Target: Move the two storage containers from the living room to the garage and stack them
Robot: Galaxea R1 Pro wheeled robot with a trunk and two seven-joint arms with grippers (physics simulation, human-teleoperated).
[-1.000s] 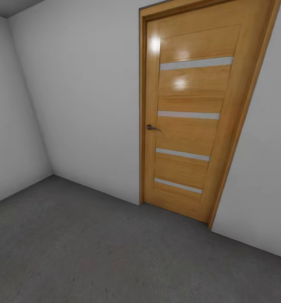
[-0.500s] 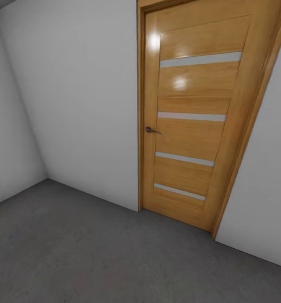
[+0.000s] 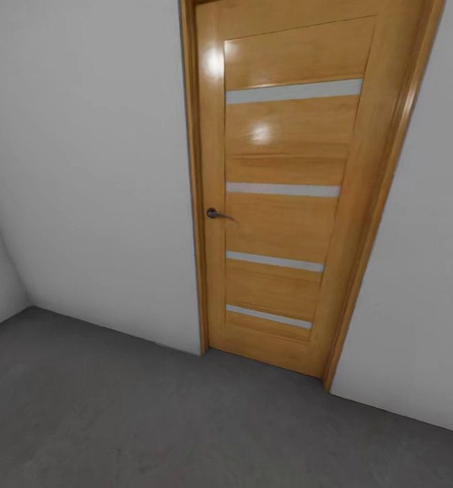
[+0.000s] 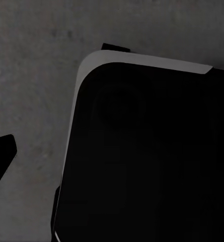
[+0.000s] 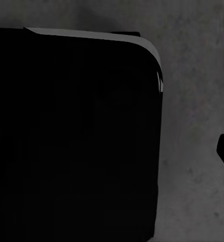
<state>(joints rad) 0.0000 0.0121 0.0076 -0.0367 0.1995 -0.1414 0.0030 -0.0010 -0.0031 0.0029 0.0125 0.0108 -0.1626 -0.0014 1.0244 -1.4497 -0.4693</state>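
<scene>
Facing a shut door [image 3: 281, 196] over grey floor [image 3: 118, 420], no bins around, can't tell either hand's state; those thin-walled bins probably feel light, grab by the rims.

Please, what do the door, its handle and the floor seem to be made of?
The door looks like varnished wood: orange-brown grain with bright glossy reflections, crossed by four pale strips, perhaps frosted glass. Its handle seems dark metal, small and slightly shiny, though too small to be sure. The floor looks like bare concrete: dark grey, matt and mottled, with no seams.
</scene>
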